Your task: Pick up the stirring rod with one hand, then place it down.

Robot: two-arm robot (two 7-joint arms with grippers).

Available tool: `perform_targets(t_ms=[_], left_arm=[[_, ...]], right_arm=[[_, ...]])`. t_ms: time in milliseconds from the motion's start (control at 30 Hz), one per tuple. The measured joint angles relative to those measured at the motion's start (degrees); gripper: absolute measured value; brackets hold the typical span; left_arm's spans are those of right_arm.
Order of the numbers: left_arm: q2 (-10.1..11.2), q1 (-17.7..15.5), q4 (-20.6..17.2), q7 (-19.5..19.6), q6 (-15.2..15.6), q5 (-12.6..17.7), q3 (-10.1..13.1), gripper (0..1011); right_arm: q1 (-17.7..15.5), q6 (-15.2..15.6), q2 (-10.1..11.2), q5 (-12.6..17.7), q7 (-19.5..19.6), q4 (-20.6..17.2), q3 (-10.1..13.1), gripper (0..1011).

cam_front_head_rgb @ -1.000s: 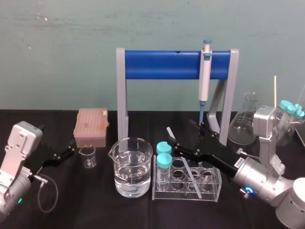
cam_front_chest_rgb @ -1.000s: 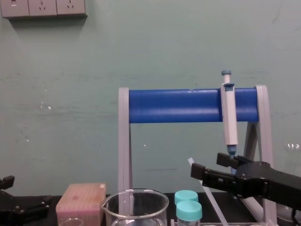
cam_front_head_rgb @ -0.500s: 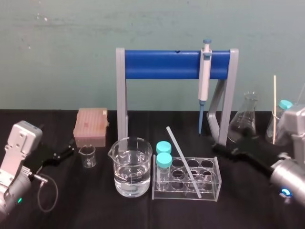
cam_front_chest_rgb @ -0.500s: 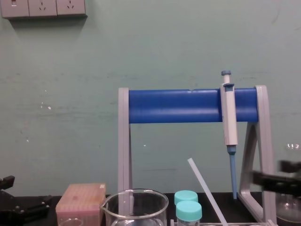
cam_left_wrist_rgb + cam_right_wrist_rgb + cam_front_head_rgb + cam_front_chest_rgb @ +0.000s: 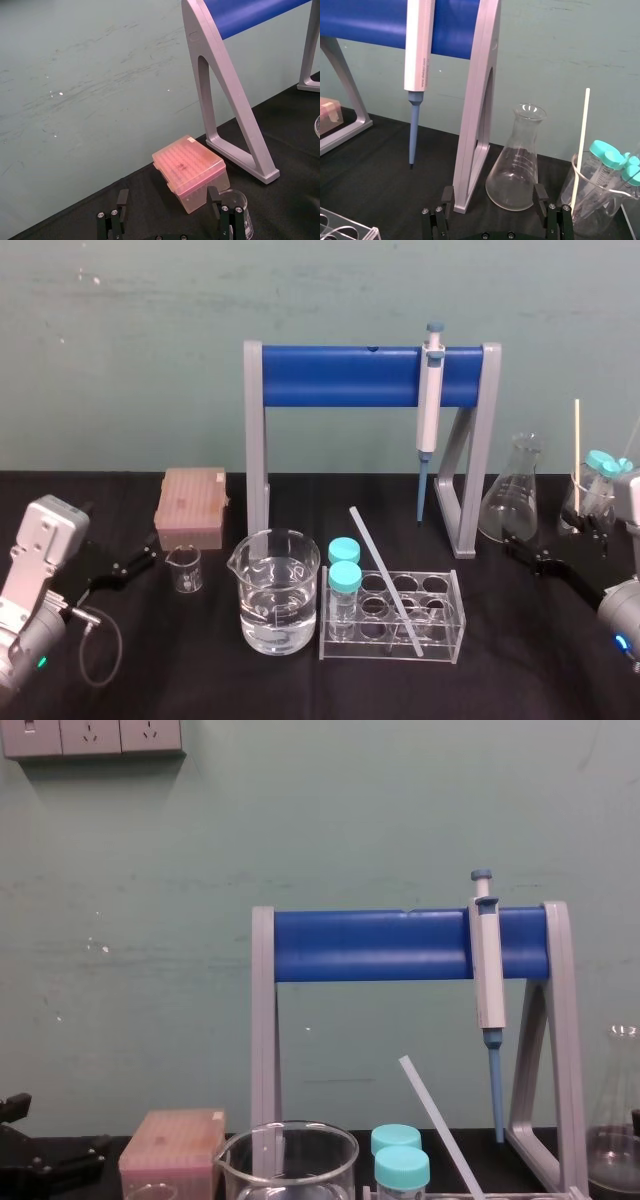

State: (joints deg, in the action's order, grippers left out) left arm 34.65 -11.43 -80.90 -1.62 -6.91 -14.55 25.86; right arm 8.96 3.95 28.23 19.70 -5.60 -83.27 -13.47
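While its fingers (image 5: 540, 196) stand spread and empty, the right gripper (image 5: 530, 553) is at the right, near the flask (image 5: 511, 504). The stirring rod (image 5: 385, 578) leans in the middle rack (image 5: 457, 620), well apart. The left gripper (image 5: 143, 556), likewise spread, sits at the left.

No readable text, pipette (image 5: 419, 45) lettering too small

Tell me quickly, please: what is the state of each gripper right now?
Left gripper: open, holding nothing.
Right gripper: open, holding nothing; the stirring rod leans in the tube rack.
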Motion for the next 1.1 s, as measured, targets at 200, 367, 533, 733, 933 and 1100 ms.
perform_targets(t_ms=[200, 367, 533, 733, 933, 1100], left_arm=[[0.0, 0.0, 0.0, 0.0, 0.0, 0.0, 0.0, 1000], [0.0, 0.0, 0.0, 0.0, 0.0, 0.0, 0.0, 1000], [0.0, 0.0, 0.0, 0.0, 0.0, 0.0, 0.0, 1000], [0.0, 0.0, 0.0, 0.0, 0.0, 0.0, 0.0, 1000], [0.0, 0.0, 0.0, 0.0, 0.0, 0.0, 0.0, 1000], [0.0, 0.0, 0.0, 0.0, 0.0, 0.0, 0.0, 1000]], right_arm=[[0.0, -0.1, 0.1, 0.2, -0.5, -0.2, -0.1, 1003], [0.0, -0.2, 0.2, 0.4, -0.8, -0.3, -0.2, 1003], [0.0, -0.3, 0.2, 0.5, -0.9, -0.4, -0.2, 1003], [0.0, -0.3, 0.2, 0.6, -1.1, -0.4, -0.2, 1003], [0.0, -0.4, 0.3, 0.6, -1.1, -0.4, -0.3, 1003], [0.0, -0.4, 0.3, 0.6, -1.2, -0.5, -0.3, 1003]])
